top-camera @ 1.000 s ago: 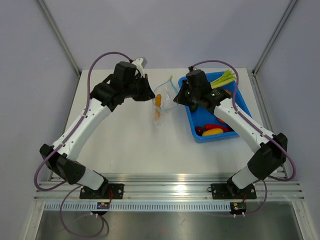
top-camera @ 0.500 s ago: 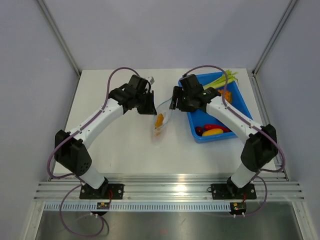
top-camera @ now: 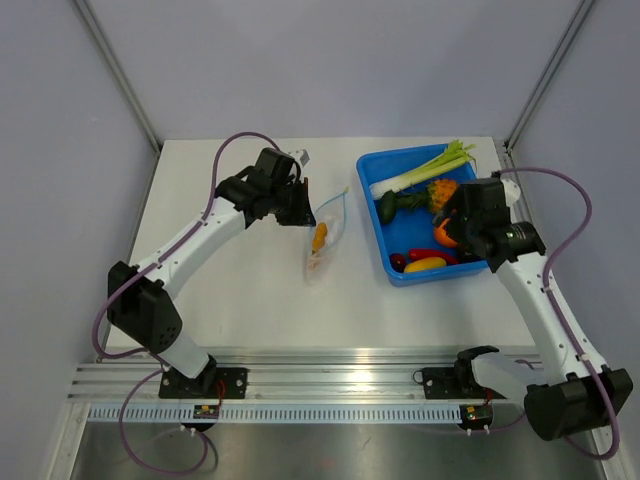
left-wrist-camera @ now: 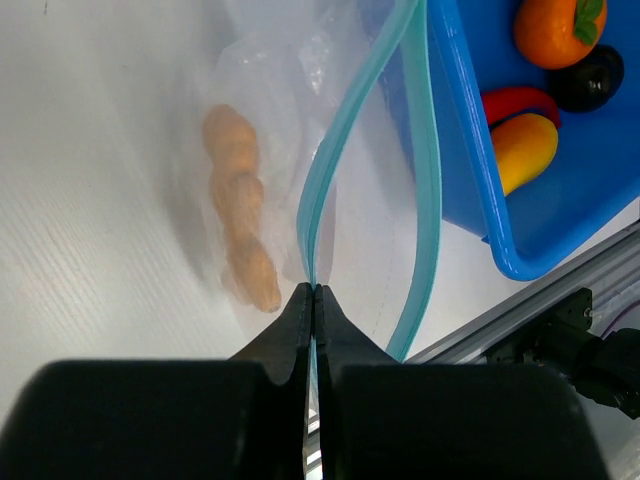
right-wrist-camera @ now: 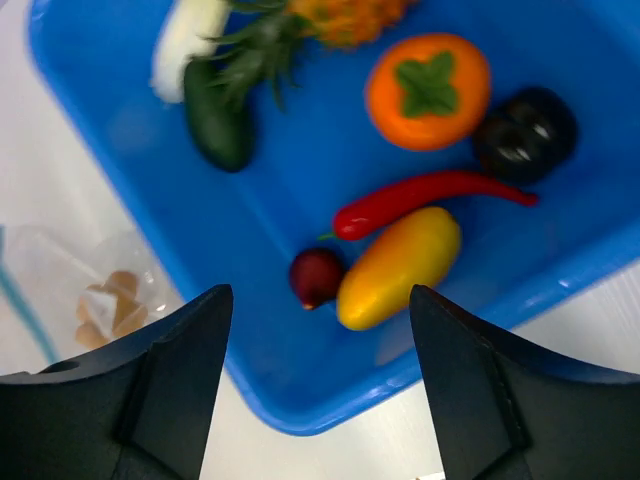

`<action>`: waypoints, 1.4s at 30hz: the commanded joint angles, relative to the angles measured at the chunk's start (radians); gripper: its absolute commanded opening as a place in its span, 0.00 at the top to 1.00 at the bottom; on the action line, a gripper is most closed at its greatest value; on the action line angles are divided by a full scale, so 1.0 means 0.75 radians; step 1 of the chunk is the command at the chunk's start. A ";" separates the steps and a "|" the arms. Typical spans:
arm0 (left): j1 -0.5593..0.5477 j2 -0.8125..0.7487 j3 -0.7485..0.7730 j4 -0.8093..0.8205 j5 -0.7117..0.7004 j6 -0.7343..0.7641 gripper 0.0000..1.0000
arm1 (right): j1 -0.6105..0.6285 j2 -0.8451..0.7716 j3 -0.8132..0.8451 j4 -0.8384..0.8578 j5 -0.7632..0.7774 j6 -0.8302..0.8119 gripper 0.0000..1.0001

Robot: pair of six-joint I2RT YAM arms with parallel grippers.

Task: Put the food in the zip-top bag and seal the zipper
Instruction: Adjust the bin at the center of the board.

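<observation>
The clear zip-top bag (top-camera: 325, 238) hangs over the white table with a lumpy orange cluster (top-camera: 319, 238) inside it. My left gripper (top-camera: 304, 214) is shut on one lip of the blue-green zipper (left-wrist-camera: 340, 150), right at the tips (left-wrist-camera: 313, 290); the other lip curves away, so the mouth gapes. The cluster (left-wrist-camera: 240, 210) shows through the plastic. My right gripper (right-wrist-camera: 320, 295) hangs open over the blue tray (right-wrist-camera: 90, 150) with nothing in it. Below it lie a yellow oblong piece (right-wrist-camera: 400, 265) and a red chili (right-wrist-camera: 420, 195). From above, that gripper (top-camera: 452, 232) sits over the tray's right half.
The blue tray (top-camera: 385, 250) at the right also holds a leek stalk (top-camera: 420, 168), a round orange fruit (right-wrist-camera: 428, 90), a dark round piece (right-wrist-camera: 525, 130), a small dark-red piece (right-wrist-camera: 316, 276) and a green piece (right-wrist-camera: 220, 120). An aluminium rail (top-camera: 330, 365) runs along the near edge.
My right gripper has let go of the bag's edge, opened and swung right over the tray. The bag has sunk lower over the table, still pinched by the left gripper.
</observation>
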 commanded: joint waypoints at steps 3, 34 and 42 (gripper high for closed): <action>0.006 -0.063 0.010 0.065 0.017 0.019 1.00 | -0.125 -0.290 -0.296 -0.034 -0.027 0.298 0.23; 0.003 -0.104 -0.029 0.067 0.066 0.033 1.00 | -0.237 -0.187 -0.614 0.183 -0.014 0.542 0.44; 0.004 -0.100 -0.038 0.067 0.066 0.047 1.00 | -0.237 -0.252 -0.544 0.083 0.067 0.536 0.75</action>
